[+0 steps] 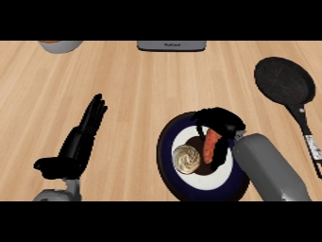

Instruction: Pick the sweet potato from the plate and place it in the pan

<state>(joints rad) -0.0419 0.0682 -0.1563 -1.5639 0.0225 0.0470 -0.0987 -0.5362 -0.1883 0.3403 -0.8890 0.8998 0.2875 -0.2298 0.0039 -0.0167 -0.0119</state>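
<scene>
While right hand [219,122] curls fingers round sweet potato [210,145] at plate [165,142] middle, beside pale round item [186,158], grip reads as pre-lift. Plate near counter [142,85] front edge; pan [283,80] near right edge, well apart, so carry goes right. Left hand [80,142] front-left, fingers straight, idle.

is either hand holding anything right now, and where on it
The right hand is curled round the upper end of the sweet potato, which lies over the plate. The left hand is open and holds nothing.
</scene>
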